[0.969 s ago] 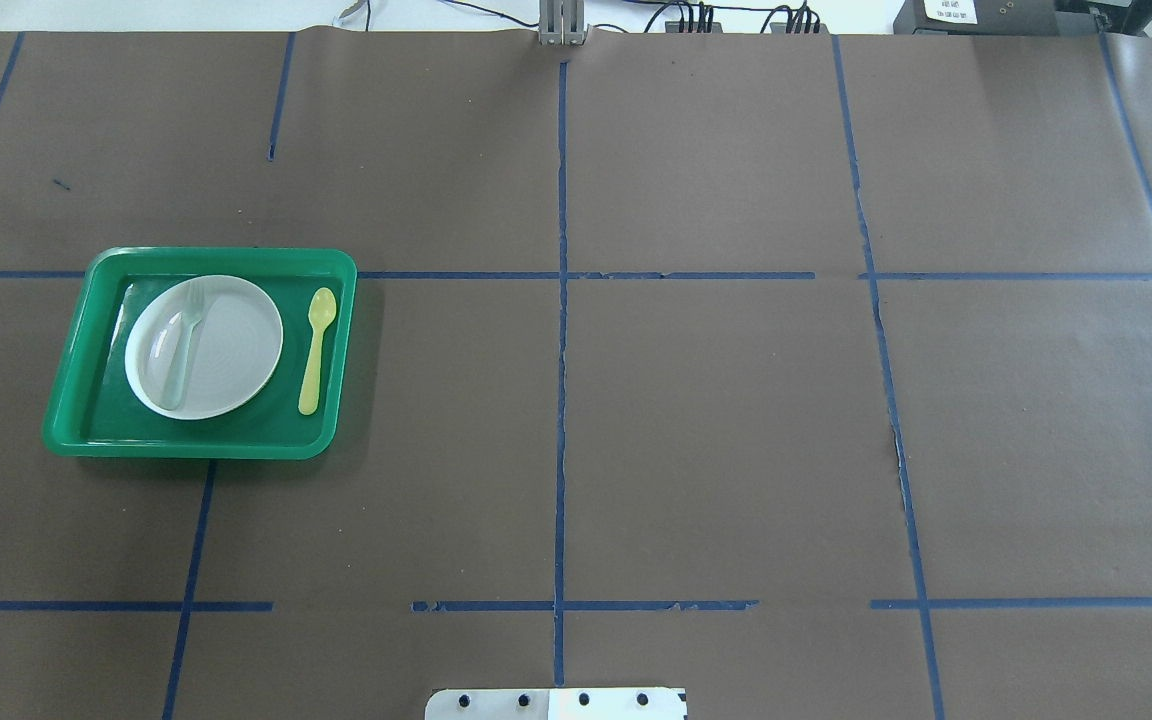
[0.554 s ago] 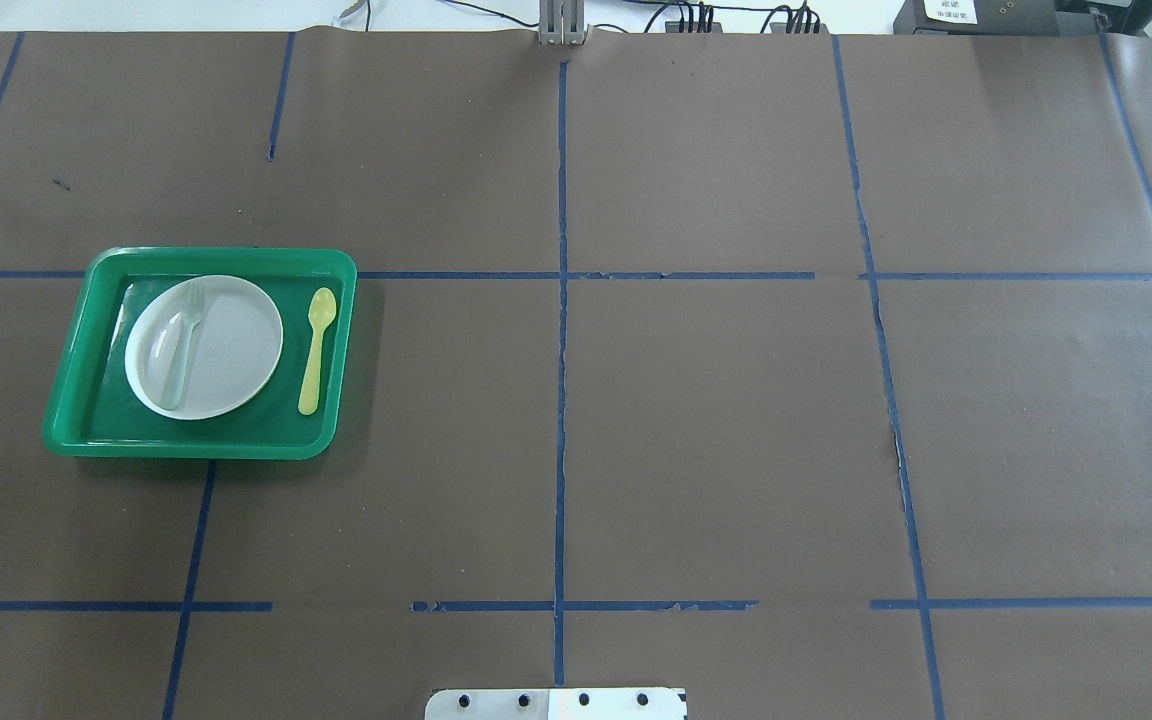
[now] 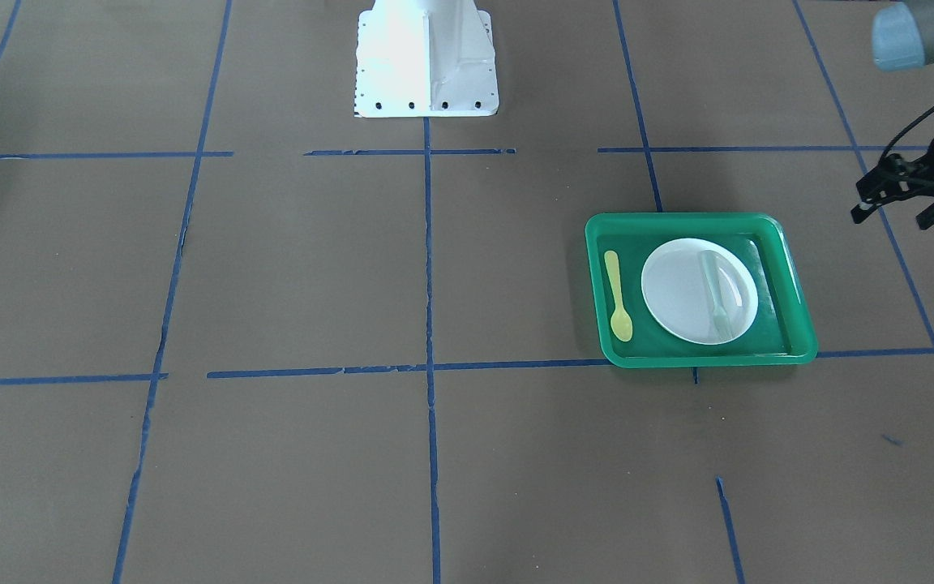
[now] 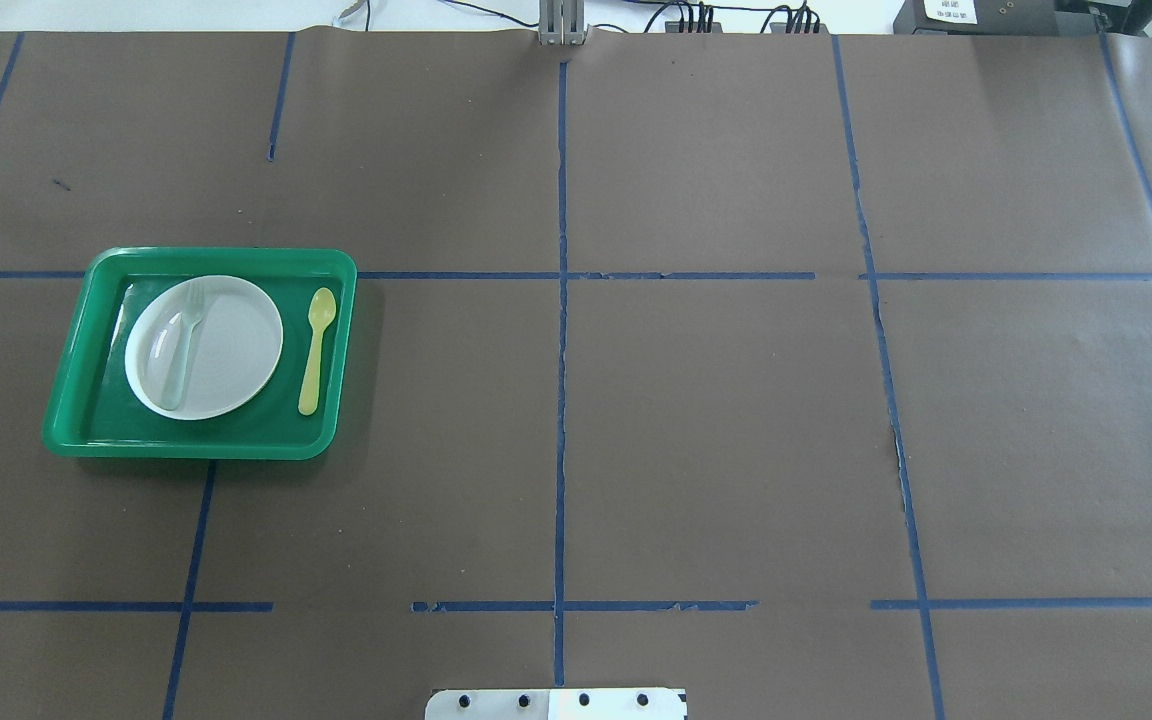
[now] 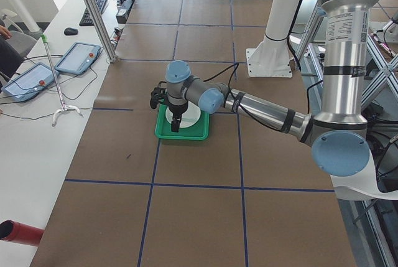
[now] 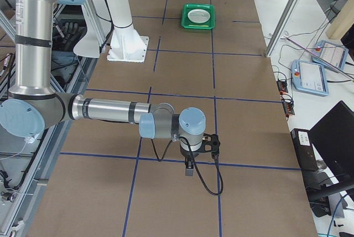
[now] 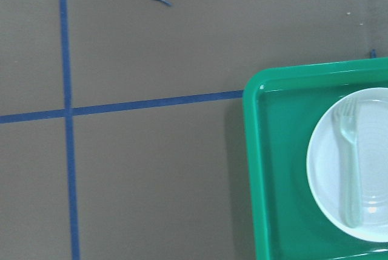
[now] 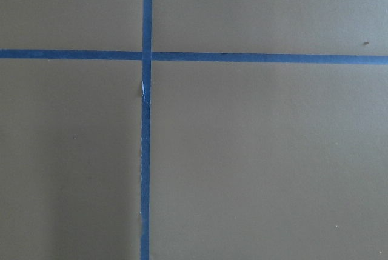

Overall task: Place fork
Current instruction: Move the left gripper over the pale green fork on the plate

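The left claw (image 3: 894, 216) hangs over the bench (image 4: 716, 420), its two fingers spread wide with nothing in them. Just to its right sits the green tray (image 4: 221, 255), not touching it. The white plate (image 4: 236, 350) is in the tray, and the pale fork (image 4: 181, 350) lies on the plate's half nearest the claw, prongs pointing away from the robot. Farther from the claw, the yellow spoon (image 4: 316, 350) lies on the tray floor beside the plate. The right claw (image 6: 189, 170) is far off; I cannot tell if it is open
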### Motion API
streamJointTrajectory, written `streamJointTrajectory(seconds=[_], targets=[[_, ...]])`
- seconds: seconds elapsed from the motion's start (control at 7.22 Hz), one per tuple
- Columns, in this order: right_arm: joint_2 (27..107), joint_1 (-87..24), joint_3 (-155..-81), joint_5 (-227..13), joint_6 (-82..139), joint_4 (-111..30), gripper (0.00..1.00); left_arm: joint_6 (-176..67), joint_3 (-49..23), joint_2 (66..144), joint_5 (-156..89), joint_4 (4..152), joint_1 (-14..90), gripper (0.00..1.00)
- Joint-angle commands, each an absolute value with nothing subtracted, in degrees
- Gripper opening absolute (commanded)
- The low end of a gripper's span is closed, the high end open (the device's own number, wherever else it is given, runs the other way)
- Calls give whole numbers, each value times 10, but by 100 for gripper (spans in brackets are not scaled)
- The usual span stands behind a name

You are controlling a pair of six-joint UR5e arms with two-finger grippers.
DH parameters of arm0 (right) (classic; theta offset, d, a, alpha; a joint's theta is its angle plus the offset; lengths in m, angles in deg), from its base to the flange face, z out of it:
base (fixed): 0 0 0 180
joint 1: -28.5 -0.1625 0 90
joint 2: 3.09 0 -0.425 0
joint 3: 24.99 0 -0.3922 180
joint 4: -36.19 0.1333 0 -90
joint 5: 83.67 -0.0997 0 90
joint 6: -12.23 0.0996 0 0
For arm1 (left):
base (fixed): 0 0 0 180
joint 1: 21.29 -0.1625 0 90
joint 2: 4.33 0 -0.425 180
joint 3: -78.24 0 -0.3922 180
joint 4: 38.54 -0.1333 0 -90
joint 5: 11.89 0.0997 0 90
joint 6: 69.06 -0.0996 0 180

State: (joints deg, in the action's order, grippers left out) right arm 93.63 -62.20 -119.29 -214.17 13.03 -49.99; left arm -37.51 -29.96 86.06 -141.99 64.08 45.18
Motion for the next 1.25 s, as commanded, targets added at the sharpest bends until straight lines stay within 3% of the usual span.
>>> streamJointTrajectory(seconds=[0.0,0.28,0.83,1.11], targets=[[937,-622,-1193,-2142,130,-500,100,-267,-258,907,-1383,712,355,100],[937,-622,-1193,-2142,130,-500,100,-205,-223,923,-1341,758,301,100],[937,-622,-1193,-2142,130,-499,100,-190,-189,939,-1313,758,262,74],[937,-622,-1193,-2142,130,-500,100,-190,-168,955,-1313,757,258,74]])
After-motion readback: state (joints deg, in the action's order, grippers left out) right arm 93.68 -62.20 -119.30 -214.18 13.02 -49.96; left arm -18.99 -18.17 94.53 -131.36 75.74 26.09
